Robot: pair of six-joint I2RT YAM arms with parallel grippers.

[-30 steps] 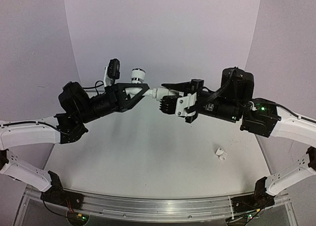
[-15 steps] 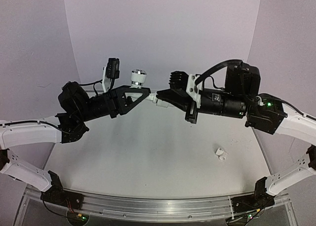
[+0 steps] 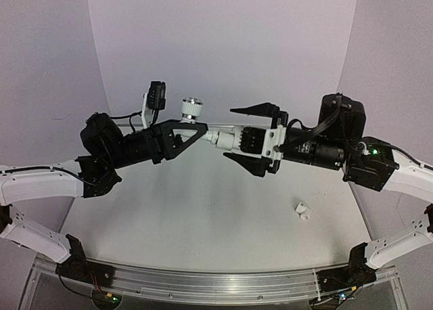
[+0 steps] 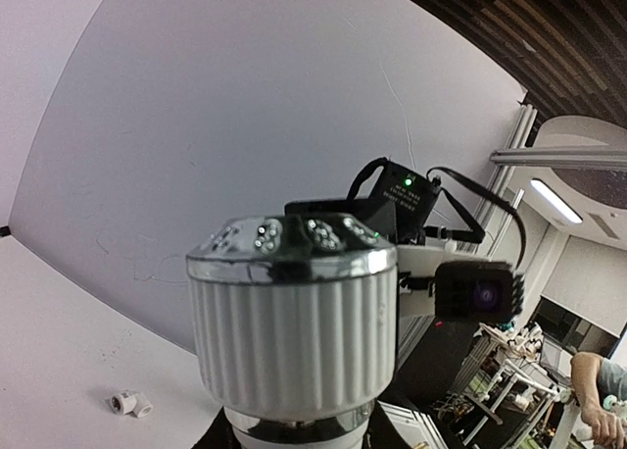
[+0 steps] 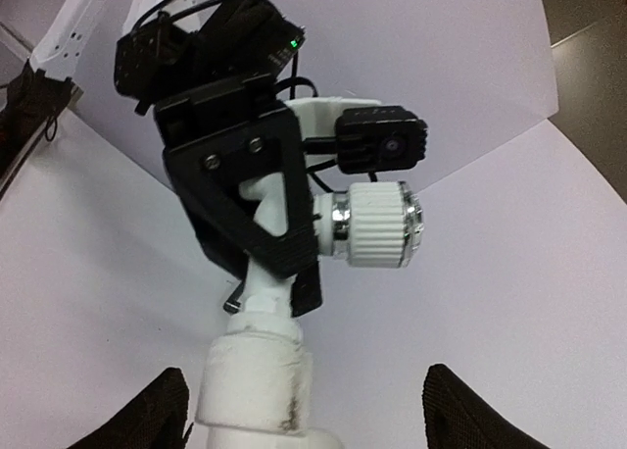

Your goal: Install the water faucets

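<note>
A white water faucet [image 3: 191, 124] with a ribbed round knob [image 3: 191, 107] hangs in mid-air above the table's far middle, my left gripper [image 3: 201, 129] shut on its body. A short white tubular fitting [image 3: 220, 137] sits on the faucet's end. My right gripper [image 3: 229, 133] is open, one finger above and one below that fitting, touching neither. In the right wrist view the knob [image 5: 377, 224] points right and the fitting [image 5: 253, 380] stands between the spread fingertips [image 5: 157, 410]. The knob [image 4: 294, 341] fills the left wrist view and hides the jaws.
Another small white fitting [image 3: 303, 211] lies on the white table at the right, also in the left wrist view as a small elbow piece [image 4: 130, 403]. Curved white walls [image 3: 223, 46] close the back. An aluminium rail [image 3: 203, 283] runs along the near edge.
My right gripper was shut on the fitting; it has turned about its axis and opened, letting go. The left gripper keeps the faucet almost still.
</note>
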